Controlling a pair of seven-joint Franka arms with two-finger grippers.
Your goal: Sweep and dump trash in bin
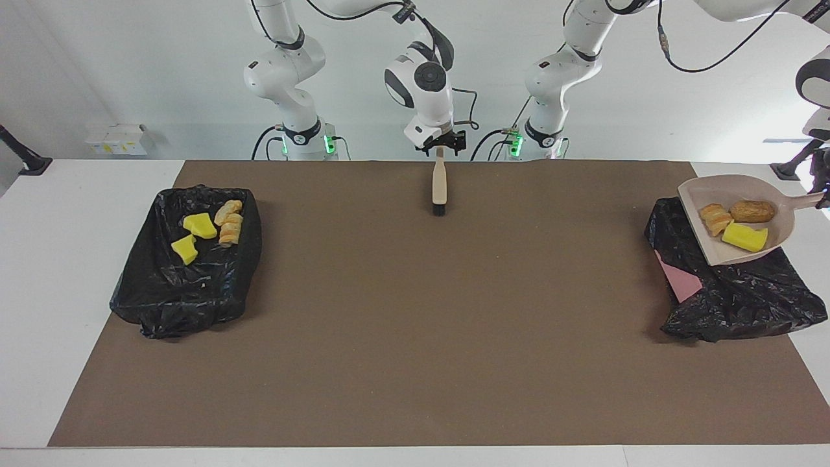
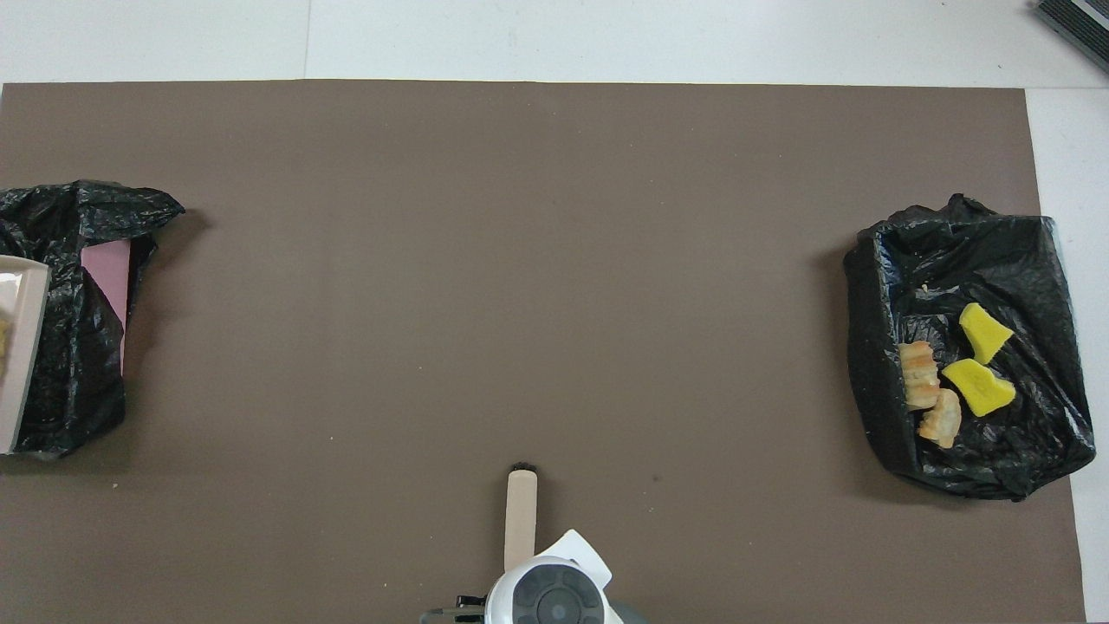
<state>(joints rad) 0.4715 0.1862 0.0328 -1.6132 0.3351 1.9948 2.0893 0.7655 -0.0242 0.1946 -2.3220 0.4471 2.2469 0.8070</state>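
Closest to the robots, the right pincer (image 1: 441,140) hangs low at the mat's edge, fingers parted on either side of the brush (image 1: 439,185) handle's tip. I cannot tell whether they touch it. The brush lies flat on the mat (image 1: 415,324), a slim pale handle with a short black bristle tuft at the end farther from the robots.

At the left arm's end, the left pincer (image 1: 825,194) shows only at the frame edge, clamped on the dustpan (image 1: 726,191) handle. The dustpan is smooth beige plastic, a shallow scoop with raised walls, held tilted in the air over a bin (image 1: 733,301).

Three bits of trash lie in it: a ridged golden croissant piece (image 1: 713,218), a rough brown lump (image 1: 752,211) and a yellow sponge block (image 1: 744,237), all close together.

The bin below is lined with crinkled glossy black film, and one pink wall (image 1: 681,282) is bare.

A second bin (image 1: 188,292), lined the same way, sits on the mat at the right arm's end. It holds two yellow sponge wedges (image 1: 200,226) and two flaky croissant lumps (image 1: 229,224).

The mat is matt brown and flat, and lies on a white worktop (image 1: 65,259).
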